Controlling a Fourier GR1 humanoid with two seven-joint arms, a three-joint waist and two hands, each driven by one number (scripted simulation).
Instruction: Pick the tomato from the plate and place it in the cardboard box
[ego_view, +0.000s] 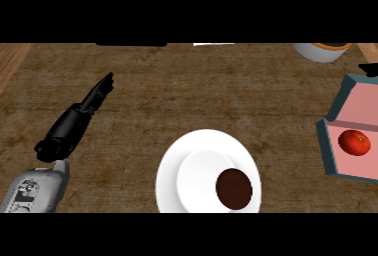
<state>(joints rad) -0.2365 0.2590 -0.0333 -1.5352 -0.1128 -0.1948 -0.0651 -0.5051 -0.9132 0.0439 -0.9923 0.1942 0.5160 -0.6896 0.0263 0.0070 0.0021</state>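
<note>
My left hand (83, 112) lies straight-fingered, holding nothing, over the worktop (184, 90). The tomato (354, 142) already sits inside the box (330, 150), far to its right, past the plate (193, 170). Only the fingertips of my right hand are visible, at the right edge.

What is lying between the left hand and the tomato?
In the head view, the white plate lies between the left hand and the tomato, which sits inside the box. The rest is bare counter.

No readable text or labels anywhere (none legible).
</note>
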